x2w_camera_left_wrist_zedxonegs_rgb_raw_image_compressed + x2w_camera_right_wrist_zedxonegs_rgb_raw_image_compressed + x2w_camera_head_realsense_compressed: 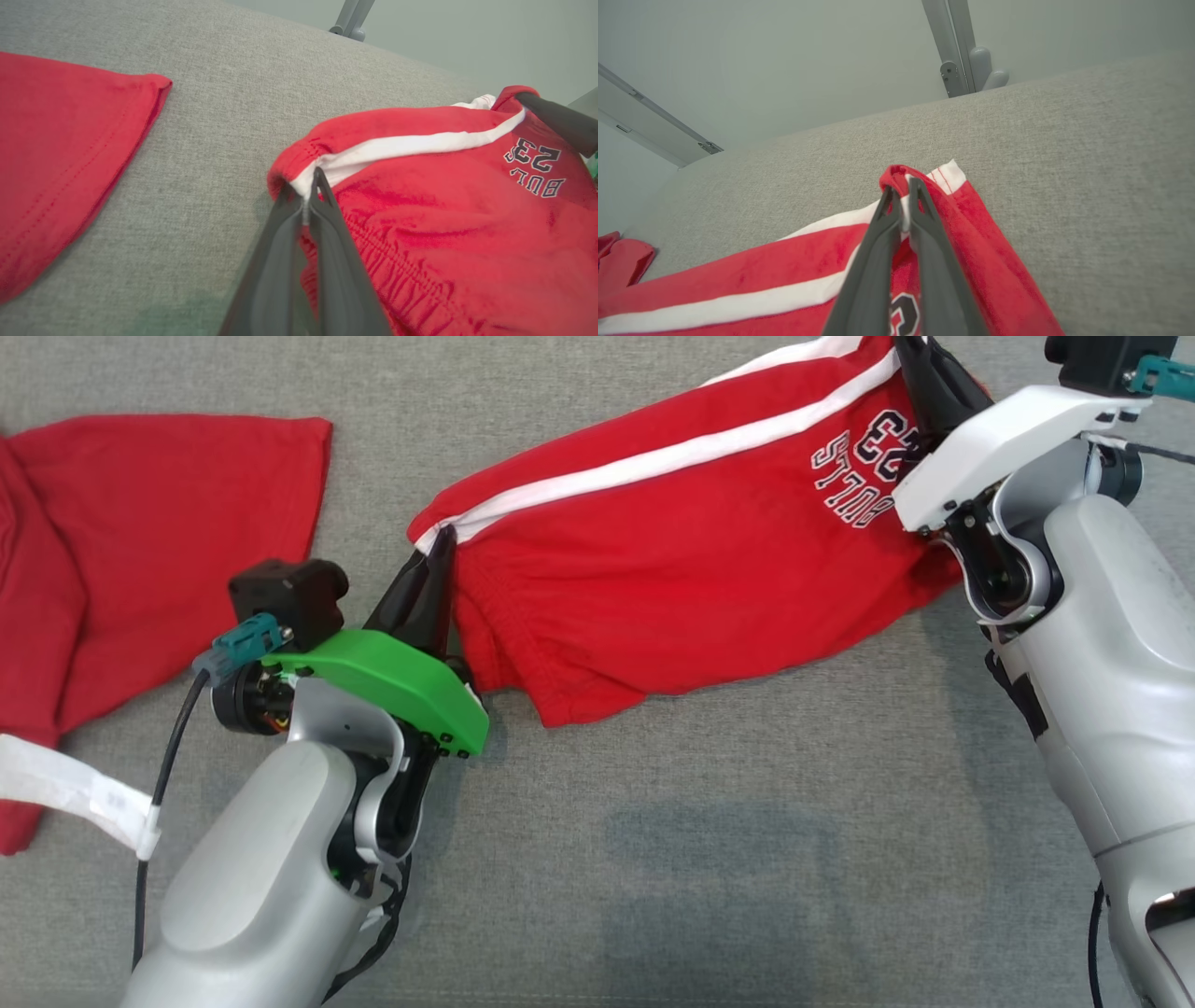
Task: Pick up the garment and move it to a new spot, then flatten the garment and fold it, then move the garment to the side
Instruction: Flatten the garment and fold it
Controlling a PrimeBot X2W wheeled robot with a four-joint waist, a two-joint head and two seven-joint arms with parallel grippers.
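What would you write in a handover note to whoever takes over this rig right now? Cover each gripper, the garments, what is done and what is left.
Left gripper: shut on the waistband end of the red shorts, at the white stripe.
Right gripper: shut on the shorts' other end, at the hem corner.
Shorts: stretched between both grippers over the grey surface, rumpled. A second red garment lies apart, to the robot's left.
Done: both ends gripped.
Left: lay flat, fold, move aside.
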